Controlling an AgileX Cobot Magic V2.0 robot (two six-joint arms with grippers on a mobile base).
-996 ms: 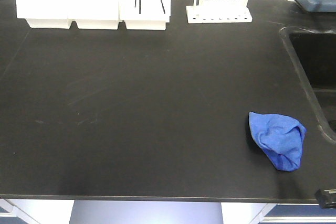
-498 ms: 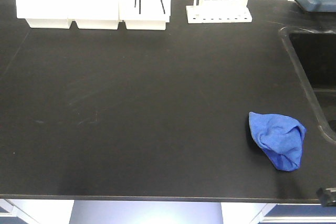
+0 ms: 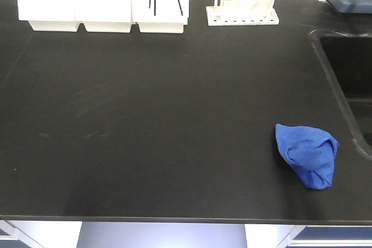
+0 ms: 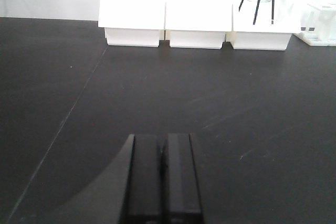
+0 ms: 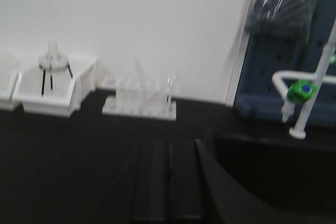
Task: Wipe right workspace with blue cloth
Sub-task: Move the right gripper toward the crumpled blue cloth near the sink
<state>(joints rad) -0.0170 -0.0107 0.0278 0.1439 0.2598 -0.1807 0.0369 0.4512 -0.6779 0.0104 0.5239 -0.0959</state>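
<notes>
Black benchtop (image 3: 174, 114) bears blue cloth (image 3: 308, 155), untouched by left gripper (image 4: 163, 139) or right gripper (image 5: 169, 144).

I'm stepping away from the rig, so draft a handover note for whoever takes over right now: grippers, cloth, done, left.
Left gripper shut, empty, over the black benchtop.
Right gripper shut, empty, facing the sink.
Blue cloth lies crumpled on the benchtop, front right, beside the sink; neither gripper touches it.
Done: no wiping evident. Left: grasp the cloth, wipe the right workspace, not in view here.
</notes>
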